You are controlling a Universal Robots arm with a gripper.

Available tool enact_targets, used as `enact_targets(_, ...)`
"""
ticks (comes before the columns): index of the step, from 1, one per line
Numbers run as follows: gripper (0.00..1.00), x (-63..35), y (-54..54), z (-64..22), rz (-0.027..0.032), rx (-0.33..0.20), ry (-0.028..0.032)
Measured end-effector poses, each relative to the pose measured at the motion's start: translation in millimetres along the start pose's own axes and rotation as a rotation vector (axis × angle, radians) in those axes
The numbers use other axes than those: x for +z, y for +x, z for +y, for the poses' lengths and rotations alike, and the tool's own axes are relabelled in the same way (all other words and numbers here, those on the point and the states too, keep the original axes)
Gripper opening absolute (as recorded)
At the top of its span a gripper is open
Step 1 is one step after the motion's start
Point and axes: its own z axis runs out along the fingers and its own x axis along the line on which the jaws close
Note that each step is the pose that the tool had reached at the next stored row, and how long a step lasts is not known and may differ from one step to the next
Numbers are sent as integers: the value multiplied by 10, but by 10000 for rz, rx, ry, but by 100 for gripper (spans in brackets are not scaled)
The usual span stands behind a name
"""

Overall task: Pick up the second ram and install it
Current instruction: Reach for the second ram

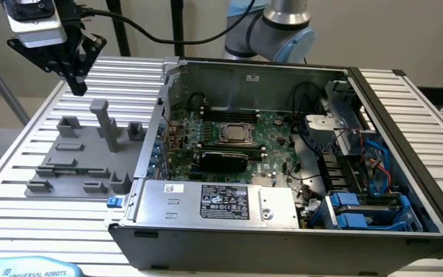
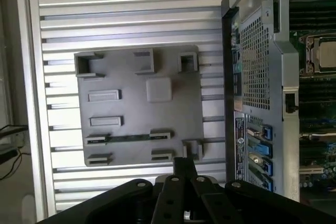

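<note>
My hand (image 1: 77,86) hangs in the air over the far left part of the slatted metal worktop (image 1: 18,190), on the exterior view's left, well above the grey fixture plate (image 1: 62,158) and touching nothing. It is closed: the two fingertips meet in a single dark point, and I see nothing held between them. In the wrist view the hand (image 2: 184,167) looks straight down on the same fixture plate (image 2: 139,114), with the worktop (image 2: 131,19) slats running under it. The second ram (image 1: 74,171) sits in that fixture, towards its near side. It is a thin green strip standing on its long edge, each end seated in a small grey block, and it is well apart from my hand. From the wrist it shows as a dark green line (image 2: 129,138) stretched between two of the blocks, with another pair of blocks just beside it at the plate's edge. A tall grey post (image 1: 103,124) stands up from the middle of the plate, nearer to my hand than the ram is. To the right of the fixture, just beside it, sits the open computer case (image 1: 283,245), with the green motherboard (image 1: 271,135) lying on its floor, the processor socket (image 1: 237,134) in the middle of the board and a silver power supply (image 1: 214,202) along the near wall
</note>
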Motion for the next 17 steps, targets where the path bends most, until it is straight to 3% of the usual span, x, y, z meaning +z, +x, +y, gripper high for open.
enact_targets(13, 11, 42, 590, -11, 0, 1, -15)
enact_targets(17, 11, 57, 674, 13, 12, 4, -163)
